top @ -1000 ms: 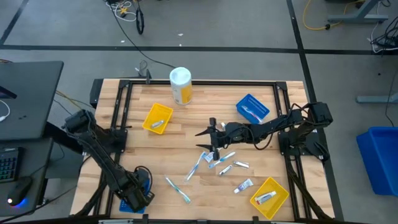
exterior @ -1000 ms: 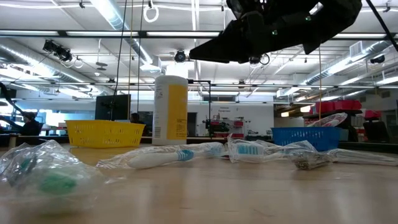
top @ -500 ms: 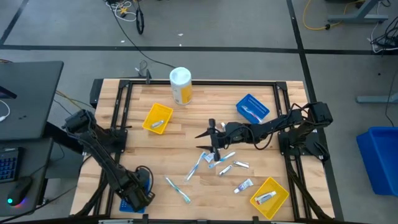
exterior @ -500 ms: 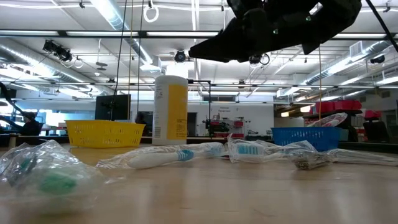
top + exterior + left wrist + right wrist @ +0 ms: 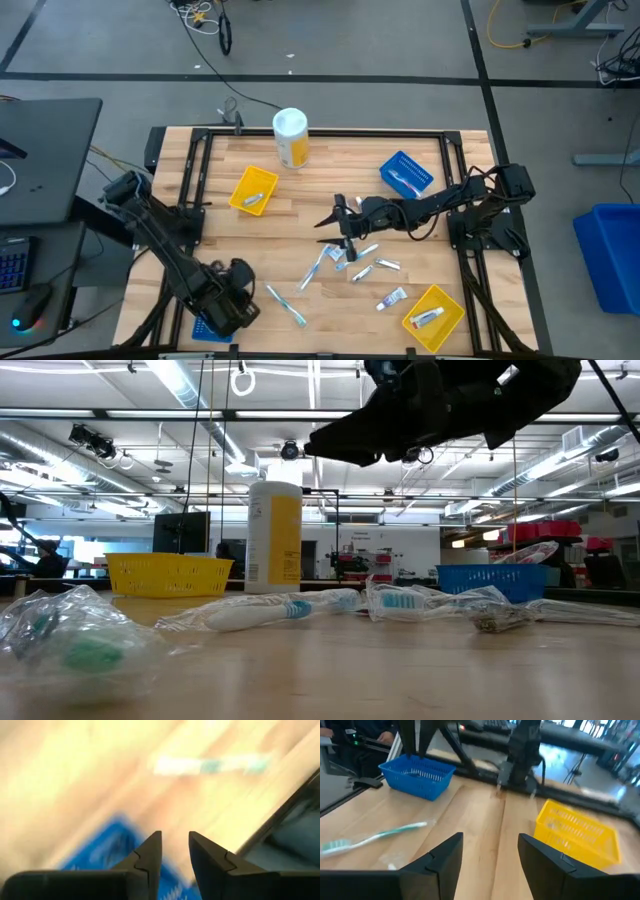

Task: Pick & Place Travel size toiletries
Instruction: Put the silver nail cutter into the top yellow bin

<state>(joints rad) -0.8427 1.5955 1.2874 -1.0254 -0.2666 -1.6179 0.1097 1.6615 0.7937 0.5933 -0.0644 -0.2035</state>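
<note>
right hand (image 5: 340,224) hovered open and empty over wrapped white-blue toothbrushes (image 5: 335,256) mid wooden table (image 5: 310,195), left hand (image 5: 243,297) slightly parted, shifted right off small blue tray (image 5: 205,327)

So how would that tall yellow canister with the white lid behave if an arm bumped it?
The yellow canister stands upright, tall and narrow, so it probably tips easily. Its round body suggests it would roll once down. It looks rigid, not floppy.

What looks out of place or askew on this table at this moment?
Nothing looks spilled or damaged. The toiletries lie loose and criss-crossed on the wooden table, as expected mid-sort. The one oddity is the blue tray at the near left corner: it sits close to the table's edge, under the left gripper.
</note>
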